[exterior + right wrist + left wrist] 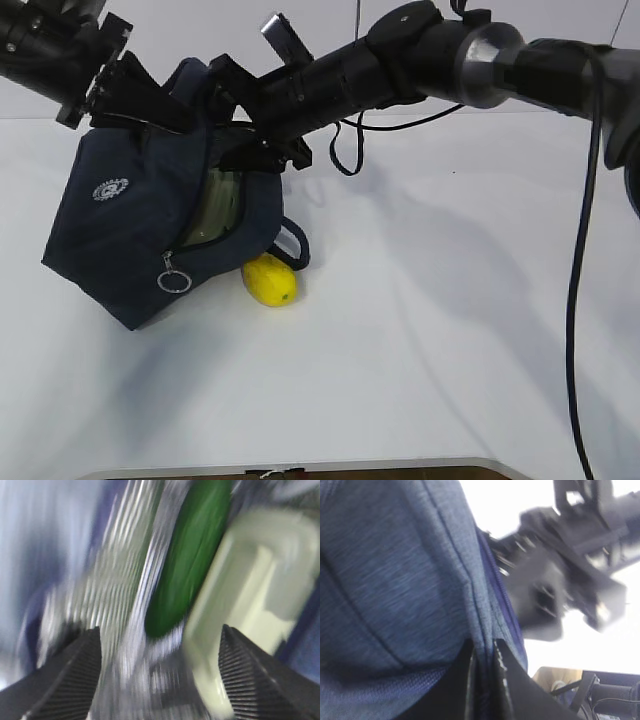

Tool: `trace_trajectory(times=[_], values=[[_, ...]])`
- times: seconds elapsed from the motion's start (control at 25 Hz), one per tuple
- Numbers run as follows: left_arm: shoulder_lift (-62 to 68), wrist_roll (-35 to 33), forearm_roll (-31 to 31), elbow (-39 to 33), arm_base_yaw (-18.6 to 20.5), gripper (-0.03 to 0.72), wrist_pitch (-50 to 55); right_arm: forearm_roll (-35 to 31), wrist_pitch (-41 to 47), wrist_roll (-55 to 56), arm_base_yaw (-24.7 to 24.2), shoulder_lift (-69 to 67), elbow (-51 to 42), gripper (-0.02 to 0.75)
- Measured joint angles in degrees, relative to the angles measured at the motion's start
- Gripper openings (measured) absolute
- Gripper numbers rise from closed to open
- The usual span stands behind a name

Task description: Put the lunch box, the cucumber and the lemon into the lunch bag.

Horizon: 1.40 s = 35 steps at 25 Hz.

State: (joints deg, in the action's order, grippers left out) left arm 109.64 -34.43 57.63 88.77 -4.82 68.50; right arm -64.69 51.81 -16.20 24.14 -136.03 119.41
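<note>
My left gripper (485, 680) pinches the lunch bag (130, 220) rim, holding it open while my right gripper (160, 675), jaws spread, hangs over the cucumber (192, 555) beside the lunch box (250, 595) inside.

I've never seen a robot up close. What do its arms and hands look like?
Both arms are black. The right arm is a row of tube-shaped sections with one bare silver metal joint, and loose black cables hang beside it. The right hand has two dark fingers with finely ribbed inner faces.

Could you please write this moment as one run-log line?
left gripper: shut on lunch bag | right gripper: open over cucumber, lunch box inside | lemon: on table
</note>
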Motion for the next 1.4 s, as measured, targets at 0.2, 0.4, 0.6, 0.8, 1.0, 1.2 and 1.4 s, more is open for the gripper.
trace_trajectory(times=[0.2, 0.4, 0.6, 0.8, 1.0, 1.2, 1.4], values=[[0.00, 0.00, 0.00, 0.00, 1.96, 0.008, 0.43, -0.41, 3.98, -4.41, -0.12, 0.00, 0.00, 0.575], [0.00, 0.00, -0.67, 0.00, 4.05, 0.008, 0.63, -0.52, 9.62, -9.56, -1.44, 0.00, 0.74, 0.576], [0.00, 0.00, -3.20, 0.00, 5.93, 0.008, 0.72, -0.26, 14.69, -12.78, -2.30, 0.00, 4.84, 0.577], [0.00, 0.00, -3.83, 0.00, 7.37, 0.008, 0.85, 10.02, 17.69, -10.18, -2.17, 0.00, 10.53, 0.577], [0.00, 0.00, -3.83, 0.00, 9.27, 0.008, 1.09, 24.11, 18.19, -3.92, -1.12, 0.22, 13.92, 0.577], [0.00, 0.00, -3.97, 0.00, 11.89, 0.008, 1.20, 34.78, 18.51, -1.66, 1.96, 1.17, 14.04, 0.577], [0.00, 0.18, -5.36, 0.00, 13.80, 0.008, 1.20, 42.77, 19.11, -0.88, 6.14, 2.20, 14.04, 0.577]])
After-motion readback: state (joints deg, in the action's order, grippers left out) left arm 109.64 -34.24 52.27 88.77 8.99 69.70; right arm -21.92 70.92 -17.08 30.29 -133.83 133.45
